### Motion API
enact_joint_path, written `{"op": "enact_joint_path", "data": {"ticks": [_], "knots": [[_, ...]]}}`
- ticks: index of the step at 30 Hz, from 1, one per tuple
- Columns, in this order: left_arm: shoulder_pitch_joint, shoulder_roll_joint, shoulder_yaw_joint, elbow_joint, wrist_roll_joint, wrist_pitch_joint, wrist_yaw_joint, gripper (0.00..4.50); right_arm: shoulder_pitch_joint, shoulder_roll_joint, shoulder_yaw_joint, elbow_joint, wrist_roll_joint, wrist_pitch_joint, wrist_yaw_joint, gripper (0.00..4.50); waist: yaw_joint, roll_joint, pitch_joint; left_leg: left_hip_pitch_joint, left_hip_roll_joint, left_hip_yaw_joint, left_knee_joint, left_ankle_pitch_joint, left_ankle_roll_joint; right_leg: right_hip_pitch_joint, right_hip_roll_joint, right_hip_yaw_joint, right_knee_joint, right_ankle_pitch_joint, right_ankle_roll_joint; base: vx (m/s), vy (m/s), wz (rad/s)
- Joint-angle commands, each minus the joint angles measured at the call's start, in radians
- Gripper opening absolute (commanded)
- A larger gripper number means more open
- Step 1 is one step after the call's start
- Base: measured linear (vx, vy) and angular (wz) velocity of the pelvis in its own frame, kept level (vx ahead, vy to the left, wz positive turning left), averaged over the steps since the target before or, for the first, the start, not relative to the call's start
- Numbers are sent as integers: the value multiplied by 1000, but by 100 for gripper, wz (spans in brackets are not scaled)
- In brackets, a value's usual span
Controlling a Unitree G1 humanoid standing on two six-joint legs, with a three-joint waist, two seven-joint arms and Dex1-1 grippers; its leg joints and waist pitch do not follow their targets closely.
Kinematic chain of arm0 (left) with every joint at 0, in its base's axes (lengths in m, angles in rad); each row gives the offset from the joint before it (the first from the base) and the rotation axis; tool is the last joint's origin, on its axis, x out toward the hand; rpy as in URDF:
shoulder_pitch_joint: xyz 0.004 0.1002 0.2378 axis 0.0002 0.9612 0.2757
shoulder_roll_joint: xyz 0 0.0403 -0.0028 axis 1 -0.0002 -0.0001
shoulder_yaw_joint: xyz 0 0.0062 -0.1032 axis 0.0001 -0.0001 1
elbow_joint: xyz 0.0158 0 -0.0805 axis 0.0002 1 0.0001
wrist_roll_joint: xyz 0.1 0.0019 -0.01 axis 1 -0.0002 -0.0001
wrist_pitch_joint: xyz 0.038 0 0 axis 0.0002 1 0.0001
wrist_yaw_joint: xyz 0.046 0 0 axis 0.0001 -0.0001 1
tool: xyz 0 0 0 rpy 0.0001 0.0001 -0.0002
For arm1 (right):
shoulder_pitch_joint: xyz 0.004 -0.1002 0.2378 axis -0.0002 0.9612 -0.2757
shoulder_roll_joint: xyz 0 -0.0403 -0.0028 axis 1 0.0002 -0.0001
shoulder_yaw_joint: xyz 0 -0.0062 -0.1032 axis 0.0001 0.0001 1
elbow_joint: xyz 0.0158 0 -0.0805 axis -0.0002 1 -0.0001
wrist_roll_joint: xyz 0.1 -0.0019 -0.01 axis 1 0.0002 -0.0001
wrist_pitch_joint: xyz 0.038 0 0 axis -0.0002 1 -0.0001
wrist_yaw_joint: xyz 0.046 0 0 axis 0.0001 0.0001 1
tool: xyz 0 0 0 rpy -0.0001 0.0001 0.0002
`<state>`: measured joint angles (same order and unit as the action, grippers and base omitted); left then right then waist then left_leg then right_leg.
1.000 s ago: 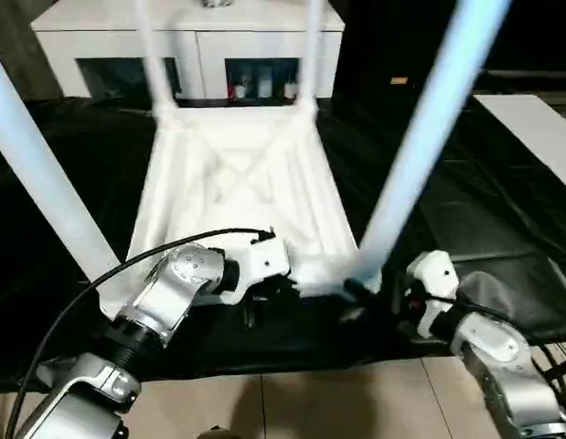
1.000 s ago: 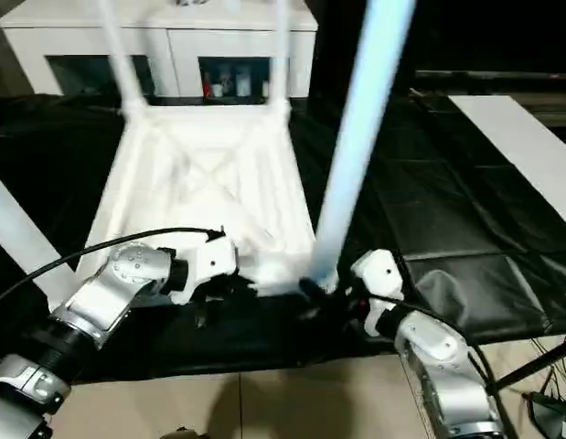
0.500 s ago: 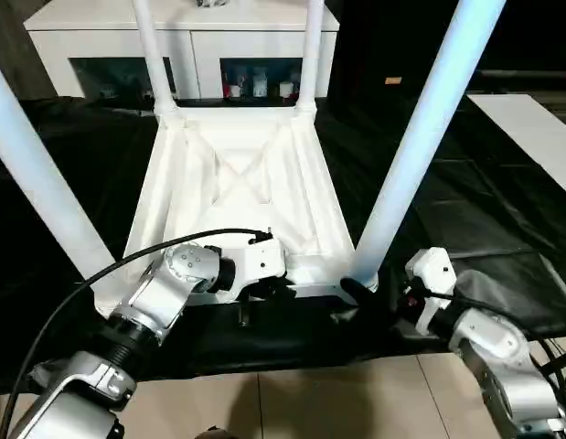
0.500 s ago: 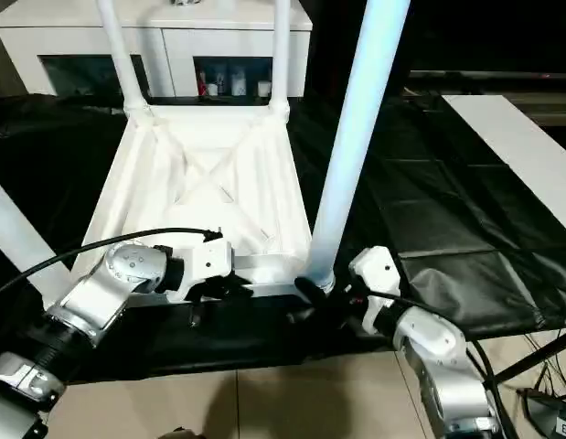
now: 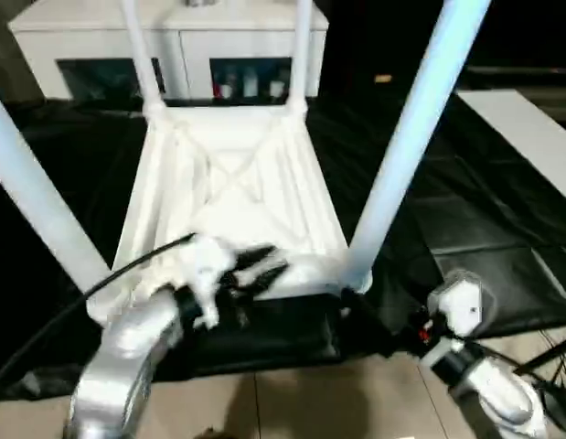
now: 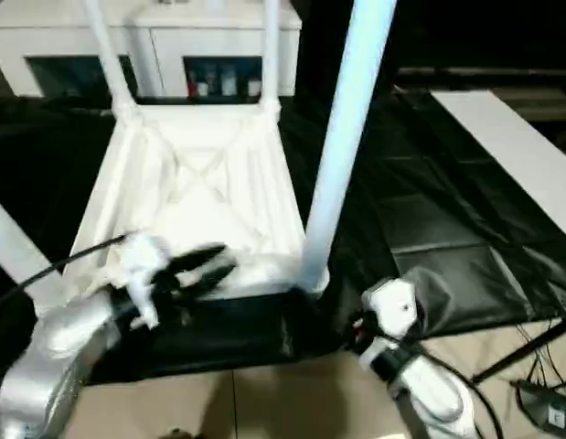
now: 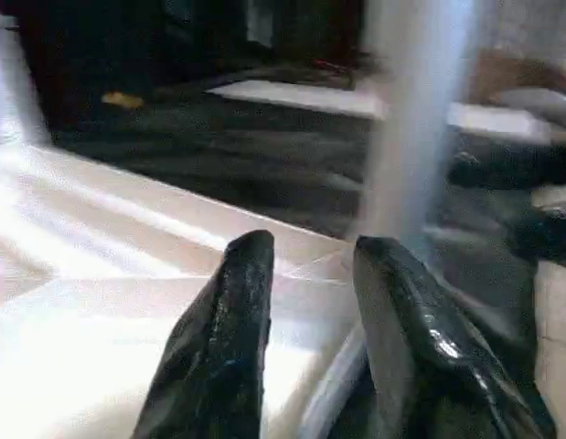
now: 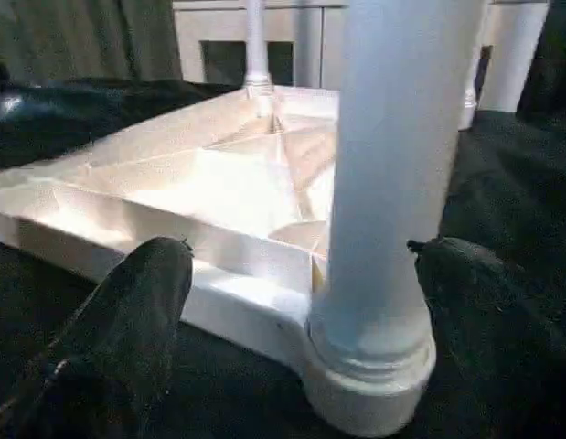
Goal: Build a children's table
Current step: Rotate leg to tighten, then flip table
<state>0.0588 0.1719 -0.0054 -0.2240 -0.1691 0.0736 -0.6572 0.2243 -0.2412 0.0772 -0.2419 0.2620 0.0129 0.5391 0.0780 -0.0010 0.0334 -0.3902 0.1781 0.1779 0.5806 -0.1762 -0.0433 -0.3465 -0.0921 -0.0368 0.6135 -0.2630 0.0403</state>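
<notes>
- Black rubber-like fingers of the left pincer [image 5: 255, 268] are seen parted with nothing between them, poised over the near rim of the children's table [image 5: 229, 187]; in the left wrist view the two fingers [image 7: 218, 357] are held just above the white plastic, with a gap between them, which is judged to suit a release or a fresh grasp of the rim rather than a hold.
- The right pincer [image 8: 296, 302] is spread wide, one finger on each side of the near right leg [image 8: 392, 174] close to its collar, and no contact with the leg is visible; the straddle is judged to be kept so the leg can be steadied or checked at its socket.
- The children's table is laid upside down, ribbed underside up, so that the sockets are exposed and the legs can be set in from above; all four legs are seen standing upright at the corners.
- The table is rested on a black cloth [image 5: 465, 210] spread over a work table, presumably so the top is spared scratches.
- A white cabinet [image 5: 182, 50] with glass-fronted doors is stood just beyond the far legs, and a long white board [image 5: 529, 137] is left flat on the cloth at the robot's right, apart from the work.
</notes>
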Motion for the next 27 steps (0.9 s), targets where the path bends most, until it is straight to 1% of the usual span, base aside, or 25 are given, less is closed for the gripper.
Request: {"op": "enact_joint_path", "data": {"ticks": [1,2,3,4,5,6,7,8,9,10,12,13,14,15,16,17,19,20,21,23,25,26,27], "knots": [[56,-26,58,-27,61,-136,116,204,-30,11,-4,-5,-19,19,-30,432,-1,0,-25,18,58,-24,-92,-363,2,6,-47,35,-95,-166,-150,0,0,0],[56,-26,58,-27,61,-136,116,204,-30,11,-4,-5,-19,19,-30,432,-1,1,-27,21,59,-26,-90,-366,0,4,-45,36,-97,-168,-141,0,0,0],[142,-70,102,-48,105,-274,193,215,-56,27,-3,9,-13,30,-40,432,-3,-10,-27,17,58,-26,-92,-356,-4,6,-44,36,-97,-165,-119,0,0,0],[173,-89,120,-58,115,-324,219,237,-64,29,2,12,-7,32,-37,432,-7,-5,-25,14,60,-29,-94,-348,-4,7,-45,36,-96,-141,-111,0,0,0],[204,-109,139,-75,133,-363,250,243,-68,28,8,9,-4,36,-30,432,-6,-8,-29,17,61,-28,-92,-341,-5,6,-42,35,-94,-113,-101,0,0,0],[222,-121,151,-86,145,-383,270,247,-70,27,13,5,-3,40,-26,432,-5,-6,-30,18,62,-29,-90,-335,-5,6,-41,35,-91,-90,-99,0,0,0],[238,-138,164,-94,147,-389,287,247,-71,29,17,5,-6,41,-27,432,-4,-5,-31,18,61,-28,-89,-320,-3,6,-39,35,-87,-38,-94,0,0,0],[251,-149,176,-102,159,-398,308,254,-73,31,18,6,-5,46,-28,432,-3,-4,-32,20,61,-28,-87,-314,-4,6,-38,35,-85,-16,-95,0,0,0],[272,-165,191,-113,179,-416,346,267,-76,34,20,9,-3,53,-32,432,-3,-13,-29,17,60,-27,-87,-309,1,7,-37,33,-83,14,-90,0,0,0],[281,-167,195,-121,195,-432,367,280,-77,36,21,10,9,58,-31,432,-3,-12,-29,17,59,-27,-87,-312,3,7,-38,34,-83,11,-88,0,0,0],[284,-167,198,-129,206,-440,379,291,-74,38,22,7,23,60,-25,446,-1,-12,-27,19,59,-28,-88,-330,2,5,-39,34,-86,-20,-81,0,0,0],[287,-166,198,-134,217,-450,394,299,-71,38,23,5,28,60,-22,450,0,-12,-26,21,60,-28,-89,-345,-5,2,-38,35,-88,-48,-77,0,0,0],[289,-163,196,-138,228,-458,402,312,-67,37,25,3,34,62,-15,450,0,-12,-26,21,60,-28,-89,-351,-9,2,-38,35,-88,-58,-76,0,0,0],[298,-168,195,-140,236,-469,411,312,-58,35,26,-4,41,61,-5,450,-1,-10,-24,21,60,-29,-91,-366,-17,1,-39,36,-91,-76,-72,0,0,0],[303,-171,195,-141,240,-477,417,325,-52,33,27,-9,44,61,1,450,0,-10,-25,22,60,-30,-91,-368,-21,1,-39,36,-90,-78,-71,0,0,0],[307,-173,197,-142,242,-477,421,334,-49,33,27,-11,49,61,4,450,-1,-9,-26,21,59,-30,-90,-367,-22,1,-40,37,-89,-74,-71,0,0,0],[323,-190,215,-147,236,-470,443,349,-34,30,21,-22,60,53,13,450,-2,-10,-27,21,60,-29,-88,-357,-20,3,-39,37,-87,-44,-74,0,0,0],[332,-202,233,-148,231,-462,466,360,-24,31,16,-31,74,53,18,450,-1,-10,-28,20,59,-29,-86,-347,-16,4,-38,37,-85,-20,-77,0,0,0],[338,-216,265,-147,217,-448,500,370,-8,31,11,-44,84,40,26,450,-1,-15,-28,19,59,-28,-85,-339,-10,5,-38,36,-84,-5,-77,0,0,0],[331,-220,290,-144,207,-433,535,377,3,29,9,-53,90,29,30,450,2,-14,-27,20,58,-29,-84,-340,-2,4,-38,36,-86,-6,-74,0,0,0],[324,-217,303,-142,198,-427,553,398,6,27,4,-55,88,21,28,450,3,-12,-26,21,57,-30,-86,-358,-6,2,-38,35,-88,-49,-72,0,0,0],[320,-218,314,-144,195,-419,569,398,7,26,-1,-57,91,22,25,450,3,-19,-23,23,57,-28,-87,-377,-11,0,-38,36,-92,-89,-71,0,0,0],[320,-219,317,-146,192,-417,576,418,7,25,-3,-58,94,24,26,450,6,-14,-23,24,58,-29,-88,-388,-17,-2,-39,37,-94,-115,-71,0,0,0]]}}
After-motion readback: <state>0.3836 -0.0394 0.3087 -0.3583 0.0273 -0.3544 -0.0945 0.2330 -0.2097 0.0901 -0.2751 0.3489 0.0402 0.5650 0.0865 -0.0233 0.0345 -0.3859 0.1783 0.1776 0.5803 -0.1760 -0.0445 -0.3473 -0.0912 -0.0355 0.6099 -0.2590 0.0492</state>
